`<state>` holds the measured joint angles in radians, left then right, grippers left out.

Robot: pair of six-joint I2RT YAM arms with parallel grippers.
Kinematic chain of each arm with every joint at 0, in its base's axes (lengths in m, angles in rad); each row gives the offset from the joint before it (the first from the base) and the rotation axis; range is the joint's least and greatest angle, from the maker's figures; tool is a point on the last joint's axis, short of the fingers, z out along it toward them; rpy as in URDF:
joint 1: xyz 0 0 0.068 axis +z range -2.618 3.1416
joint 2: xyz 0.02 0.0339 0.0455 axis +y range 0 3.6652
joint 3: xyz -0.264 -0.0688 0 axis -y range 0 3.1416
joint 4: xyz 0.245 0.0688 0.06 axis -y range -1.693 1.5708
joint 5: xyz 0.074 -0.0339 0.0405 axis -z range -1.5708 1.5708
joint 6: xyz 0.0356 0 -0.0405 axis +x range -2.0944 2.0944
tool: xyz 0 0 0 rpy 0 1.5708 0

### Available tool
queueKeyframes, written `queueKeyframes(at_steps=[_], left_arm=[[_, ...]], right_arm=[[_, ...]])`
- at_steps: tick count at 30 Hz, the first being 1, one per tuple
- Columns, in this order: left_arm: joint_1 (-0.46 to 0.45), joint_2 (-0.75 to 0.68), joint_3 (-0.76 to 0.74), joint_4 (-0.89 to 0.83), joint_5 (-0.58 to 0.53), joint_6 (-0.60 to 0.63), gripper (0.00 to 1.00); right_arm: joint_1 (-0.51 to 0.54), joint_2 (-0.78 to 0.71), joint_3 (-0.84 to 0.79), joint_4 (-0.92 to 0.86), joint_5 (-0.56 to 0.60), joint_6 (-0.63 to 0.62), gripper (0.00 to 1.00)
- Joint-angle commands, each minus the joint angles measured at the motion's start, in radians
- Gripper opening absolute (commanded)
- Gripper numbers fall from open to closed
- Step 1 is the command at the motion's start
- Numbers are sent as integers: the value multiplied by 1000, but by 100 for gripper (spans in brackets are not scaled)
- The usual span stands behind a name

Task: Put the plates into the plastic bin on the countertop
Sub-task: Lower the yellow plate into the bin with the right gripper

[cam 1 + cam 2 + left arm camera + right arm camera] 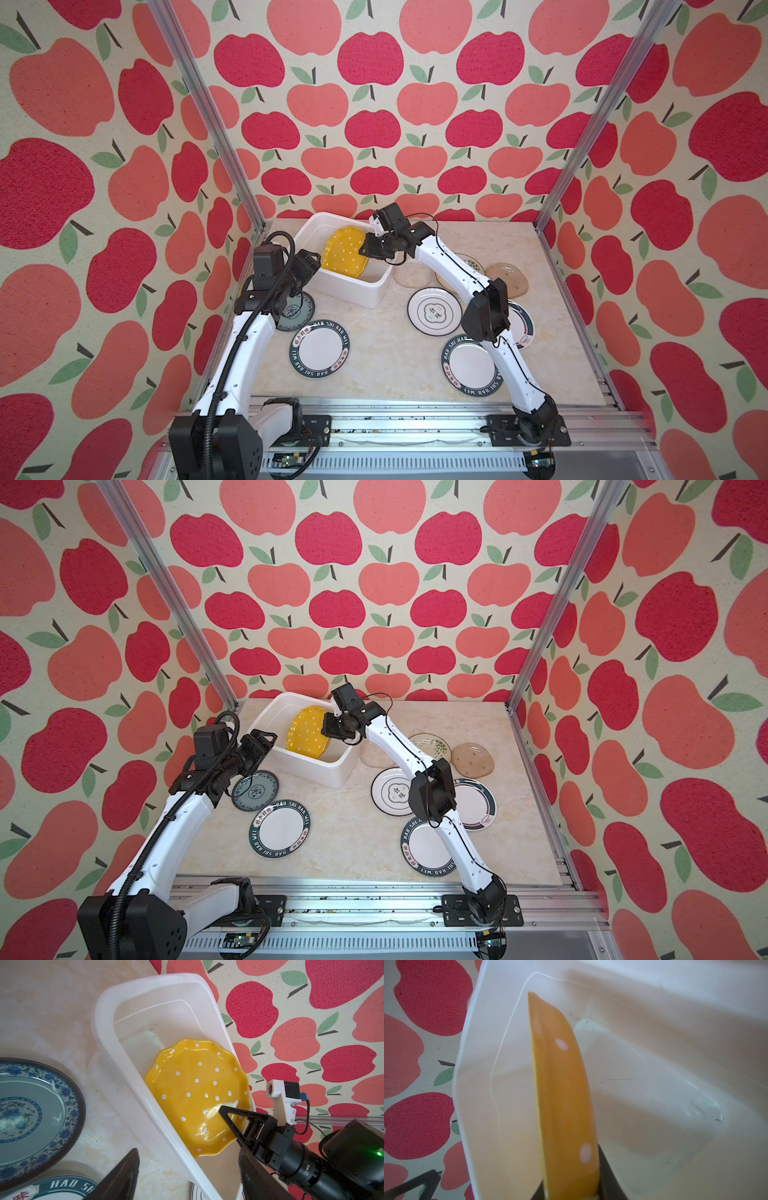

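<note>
Leftmost, the left gripper (308, 261) is hovering with jaws apart and empty, beside the white plastic bin's (353, 293) near-left wall and over a blue-patterned plate (297, 312). A green-rimmed lettered plate (319, 349) is lying flat on the countertop (382, 357) just in front. Inside the bin, the yellow dotted plate (343, 251) is tilting steeply; whether its lower edge is touching the floor, cannot tell. The right gripper (362, 249) is clamping that plate's rim. Right of the bin, a clear glass plate (411, 272), emblem plate (434, 311), second lettered plate (469, 368) and brown glass plate (507, 278) are lying on the countertop.
</note>
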<state>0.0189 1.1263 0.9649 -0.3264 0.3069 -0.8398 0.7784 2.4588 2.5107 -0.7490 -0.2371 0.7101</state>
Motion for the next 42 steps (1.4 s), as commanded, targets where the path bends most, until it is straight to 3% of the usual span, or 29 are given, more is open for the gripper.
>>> queueKeyframes(at_steps=[1, 16, 33, 37, 42], left_arm=[[19, -24, -16, -37, 24, 16, 77], [44, -33, -20, -69, 40, 42, 77], [80, -68, -46, -91, 70, 54, 78], [88, -75, -51, -94, 76, 56, 78], [94, -78, -51, -98, 81, 56, 78]], right_arm=[[-5, 9, 27, 34, -10, 68, 0], [0, 88, 53, 81, 43, 318, 0], [27, 142, 65, 86, 14, 422, 1], [28, 147, 66, 96, 6, 428, 7], [28, 151, 63, 102, -4, 435, 23]])
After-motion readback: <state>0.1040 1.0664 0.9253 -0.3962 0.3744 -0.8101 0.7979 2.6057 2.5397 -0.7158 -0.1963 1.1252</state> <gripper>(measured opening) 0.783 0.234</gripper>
